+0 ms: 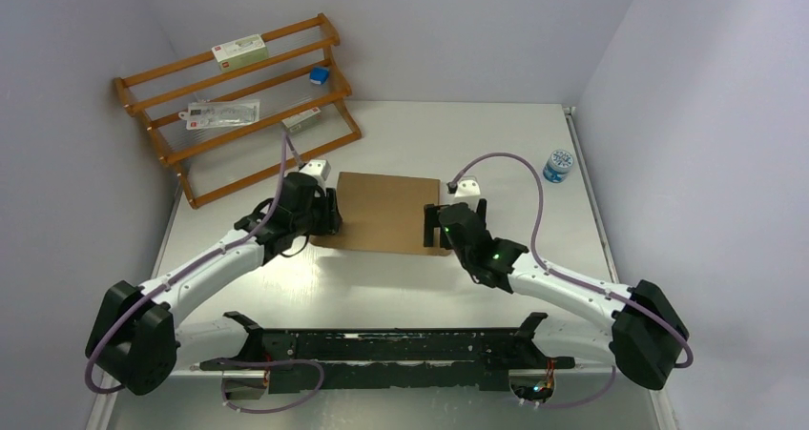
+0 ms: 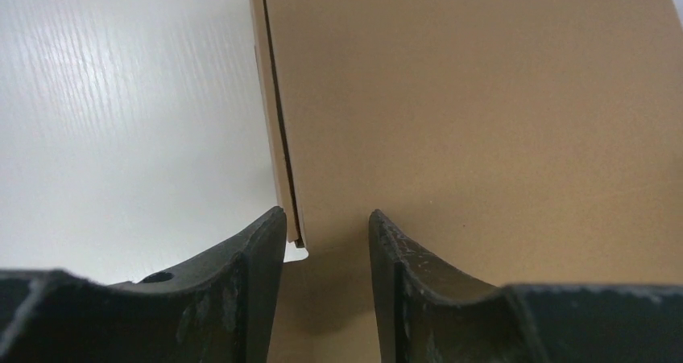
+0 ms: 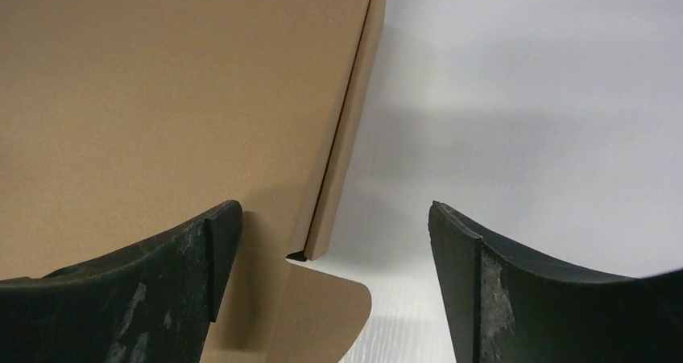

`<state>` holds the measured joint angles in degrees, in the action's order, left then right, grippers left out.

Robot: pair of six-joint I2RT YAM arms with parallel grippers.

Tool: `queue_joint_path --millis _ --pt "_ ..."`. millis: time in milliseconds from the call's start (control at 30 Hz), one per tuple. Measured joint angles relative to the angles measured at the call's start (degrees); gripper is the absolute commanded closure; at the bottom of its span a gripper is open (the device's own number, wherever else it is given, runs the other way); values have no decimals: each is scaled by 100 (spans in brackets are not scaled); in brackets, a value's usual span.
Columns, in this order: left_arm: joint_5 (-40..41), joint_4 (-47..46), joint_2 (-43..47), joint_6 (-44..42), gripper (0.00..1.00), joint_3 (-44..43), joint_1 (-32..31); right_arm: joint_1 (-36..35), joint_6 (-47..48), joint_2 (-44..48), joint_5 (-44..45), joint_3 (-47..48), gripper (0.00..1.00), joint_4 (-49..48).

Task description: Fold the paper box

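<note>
While the left gripper [image 2: 326,218] straddled the left side wall of the paper box [image 2: 483,138], its fingers [image 2: 242,282] stood partly apart, the gap wider than the cardboard wall between them, so nothing was pinched; the wall lay just beside the outer finger and apart from the inner one. The right gripper [image 3: 334,210] was spread wide across the opposite wall, one finger over the brown top panel, the other over the table [image 1: 496,144]; a rounded tab [image 3: 322,315] projected at the near corner, just below the wall's end. The box itself lay flat as a shallow rectangle at mid-table, between the two grippers; whether its flaps were fully tucked could not be told. Beyond it, a wooden rack [image 1: 238,96] stood at the far left, well apart.

The step in hand was judged to be seizing both side walls. Each wall should be centred in its gap before closing; the two grips should meet the cardboard together, lest the box skid sideways; pressure should be light, since corrugated board creases readily; the loose tab should be kept clear of the right fingers.
</note>
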<state>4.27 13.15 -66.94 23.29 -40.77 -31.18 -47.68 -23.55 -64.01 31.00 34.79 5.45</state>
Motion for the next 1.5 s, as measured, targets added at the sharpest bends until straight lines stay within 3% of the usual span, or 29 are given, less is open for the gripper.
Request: queue_joint_path --millis 400,1000,1233,1400,1500 --pt "461 -328 107 415 50 782 0 15 -529 -378 -59 -752 21 -931" --pt "581 -1172 59 798 48 1182 0 238 -614 -498 -164 -866 22 -1252" --pt "774 -922 382 898 31 1165 0 258 31 -74 -568 -776 18 -929" --pt "1233 -262 1414 800 17 758 0 256 859 704 -1366 -616 17 -909" --pt "1504 31 1993 599 10 293 0 181 1276 654 -1652 -345 17 -909"
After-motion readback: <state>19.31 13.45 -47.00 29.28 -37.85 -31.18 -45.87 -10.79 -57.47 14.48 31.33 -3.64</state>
